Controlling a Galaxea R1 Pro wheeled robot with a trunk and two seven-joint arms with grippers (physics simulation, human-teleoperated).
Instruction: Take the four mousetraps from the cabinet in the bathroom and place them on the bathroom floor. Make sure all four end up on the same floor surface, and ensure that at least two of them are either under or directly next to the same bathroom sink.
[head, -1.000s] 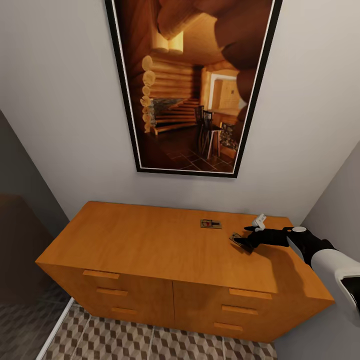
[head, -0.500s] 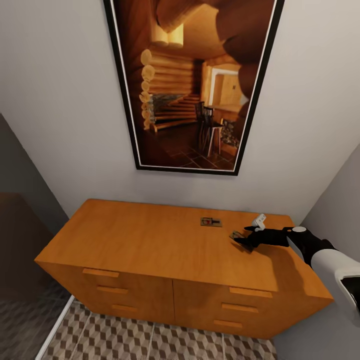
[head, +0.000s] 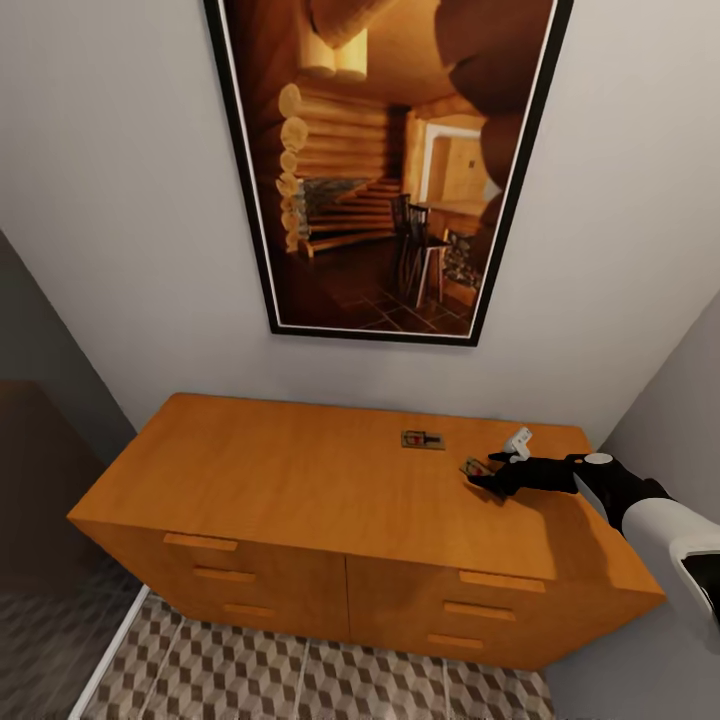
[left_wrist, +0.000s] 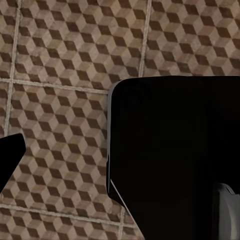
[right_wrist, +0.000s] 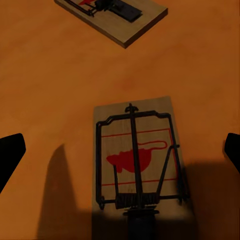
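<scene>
Two mousetraps lie on the orange-brown cabinet (head: 300, 480). One mousetrap (head: 422, 439) (right_wrist: 116, 15) sits near the back edge. The other mousetrap (head: 472, 466) (right_wrist: 136, 160) lies flat on the cabinet top, right at my right gripper (head: 482, 469) (right_wrist: 120, 152). That gripper is open, with its black fingertips (right_wrist: 10, 155) far apart on either side of the trap and not touching it. Of my left gripper, one black fingertip (left_wrist: 9, 156) shows above the cube-patterned bathroom floor (left_wrist: 60, 60) (head: 250, 670), holding nothing. The bathroom sink is out of view.
A large framed picture (head: 385, 170) hangs on the wall behind the cabinet. Walls close in on both sides, the right one near my right arm. A black part of the robot (left_wrist: 170, 155) hangs over the tiles in the left wrist view.
The head view has tilted slightly downward. My right gripper stays over the nearer mousetrap, its lower finger a little closer to the trap.
</scene>
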